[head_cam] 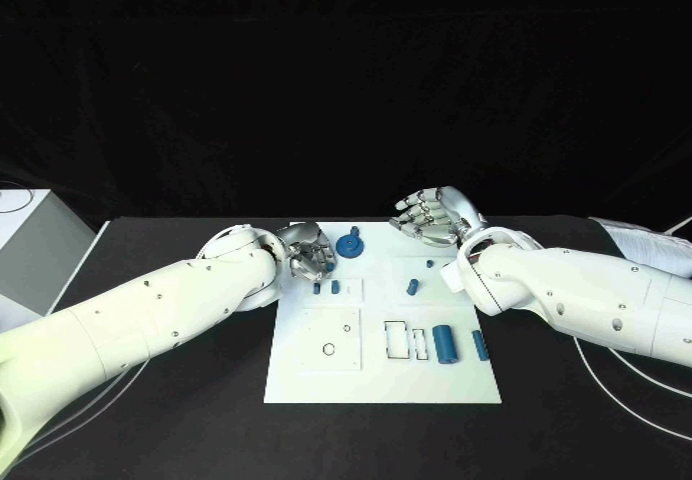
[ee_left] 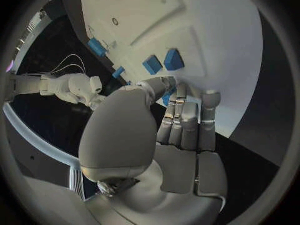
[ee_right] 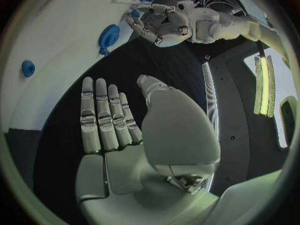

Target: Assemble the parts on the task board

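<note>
Task board (head_cam: 382,370) is a white plate at the centre of the head view, lower middle of the frame, lying flat on the black table (head_cam: 173,420). Blue parts on it: a round knobbed piece (head_cam: 352,244) near the board's upper edge, two small blocks (head_cam: 327,287) at its upper left, a small piece (head_cam: 413,287) right of centre, and a cylinder (head_cam: 446,343) with a slimmer pin (head_cam: 479,345) beside it at the lower right, next to empty rectangular outlines. Left hand (head_cam: 309,257) hovers over the board's upper left corner, just left of the round piece and above the two blocks; fingers partly curled, and whether anything sits between them I cannot tell. In the left wrist view the fingertips (ee_left: 209,100) rest close to the board surface near the blocks (ee_left: 162,61). Right hand (head_cam: 437,216) hovers over the board's upper edge, right of centre; fingers (ee_right: 103,116) straight and apart, holding nothing. Judgement: parts look like small rigid plastic, light, smooth and liable to slip; best pinched across their flat sides, the cylinder across its middle. No brand, label or legible writing seen on board or parts.
</note>
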`<state>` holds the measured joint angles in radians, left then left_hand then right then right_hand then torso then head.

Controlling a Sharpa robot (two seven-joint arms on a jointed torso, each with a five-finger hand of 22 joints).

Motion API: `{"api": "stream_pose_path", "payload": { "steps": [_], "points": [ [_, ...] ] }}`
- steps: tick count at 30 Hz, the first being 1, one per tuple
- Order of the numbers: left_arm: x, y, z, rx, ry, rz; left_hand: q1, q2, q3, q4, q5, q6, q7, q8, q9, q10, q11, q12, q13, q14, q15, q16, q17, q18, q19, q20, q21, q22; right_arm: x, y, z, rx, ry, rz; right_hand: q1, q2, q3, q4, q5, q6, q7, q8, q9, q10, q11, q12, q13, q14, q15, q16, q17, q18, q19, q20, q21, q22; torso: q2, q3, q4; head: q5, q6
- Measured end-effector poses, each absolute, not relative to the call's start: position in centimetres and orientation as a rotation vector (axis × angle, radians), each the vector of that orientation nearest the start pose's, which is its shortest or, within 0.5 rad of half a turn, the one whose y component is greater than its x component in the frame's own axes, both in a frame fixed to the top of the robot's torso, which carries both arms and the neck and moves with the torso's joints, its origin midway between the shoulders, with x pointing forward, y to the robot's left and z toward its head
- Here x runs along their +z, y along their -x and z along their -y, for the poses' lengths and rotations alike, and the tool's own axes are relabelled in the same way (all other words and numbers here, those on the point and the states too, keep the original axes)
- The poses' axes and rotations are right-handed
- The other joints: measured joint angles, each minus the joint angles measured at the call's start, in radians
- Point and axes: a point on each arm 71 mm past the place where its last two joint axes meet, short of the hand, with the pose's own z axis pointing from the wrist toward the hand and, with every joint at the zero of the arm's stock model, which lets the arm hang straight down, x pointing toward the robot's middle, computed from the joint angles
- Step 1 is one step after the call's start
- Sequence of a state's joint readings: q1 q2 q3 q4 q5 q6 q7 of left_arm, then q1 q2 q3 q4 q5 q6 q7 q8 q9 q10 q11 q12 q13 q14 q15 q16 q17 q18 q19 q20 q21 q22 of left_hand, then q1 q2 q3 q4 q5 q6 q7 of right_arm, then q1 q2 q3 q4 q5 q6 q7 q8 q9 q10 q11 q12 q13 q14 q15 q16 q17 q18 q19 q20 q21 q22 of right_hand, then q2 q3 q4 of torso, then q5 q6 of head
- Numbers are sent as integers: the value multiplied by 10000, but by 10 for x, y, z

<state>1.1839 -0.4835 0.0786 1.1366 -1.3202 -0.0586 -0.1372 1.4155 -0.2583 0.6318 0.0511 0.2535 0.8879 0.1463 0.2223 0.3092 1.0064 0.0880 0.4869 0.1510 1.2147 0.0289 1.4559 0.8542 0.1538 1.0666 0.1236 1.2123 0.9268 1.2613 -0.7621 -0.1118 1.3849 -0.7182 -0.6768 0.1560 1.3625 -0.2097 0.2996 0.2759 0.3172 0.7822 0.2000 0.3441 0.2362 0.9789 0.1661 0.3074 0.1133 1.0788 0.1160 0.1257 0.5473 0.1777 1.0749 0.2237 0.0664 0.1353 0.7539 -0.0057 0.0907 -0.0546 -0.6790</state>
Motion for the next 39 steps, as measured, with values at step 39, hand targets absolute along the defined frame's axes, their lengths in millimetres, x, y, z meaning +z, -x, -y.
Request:
{"api": "stream_pose_path", "payload": {
  "steps": [39],
  "points": [
    [-173,-523,-214,-12589,6572,-16347,30,137,-369,272,0,92,522,-284,-314,-935,461,203,245,-2671,349,-2187,-4081,160,-1677,349,-1915,-2000,-184,-506,263,5432,364,-16651,185,-674,2445,-1644,-1008,2094,-554,-839,-219,2962,-1007,-2338,-177,3877,-1413,10345,6588,-545,3861,-1680,9039,7425,-11,-9,5,-434,1]
  ]
}}
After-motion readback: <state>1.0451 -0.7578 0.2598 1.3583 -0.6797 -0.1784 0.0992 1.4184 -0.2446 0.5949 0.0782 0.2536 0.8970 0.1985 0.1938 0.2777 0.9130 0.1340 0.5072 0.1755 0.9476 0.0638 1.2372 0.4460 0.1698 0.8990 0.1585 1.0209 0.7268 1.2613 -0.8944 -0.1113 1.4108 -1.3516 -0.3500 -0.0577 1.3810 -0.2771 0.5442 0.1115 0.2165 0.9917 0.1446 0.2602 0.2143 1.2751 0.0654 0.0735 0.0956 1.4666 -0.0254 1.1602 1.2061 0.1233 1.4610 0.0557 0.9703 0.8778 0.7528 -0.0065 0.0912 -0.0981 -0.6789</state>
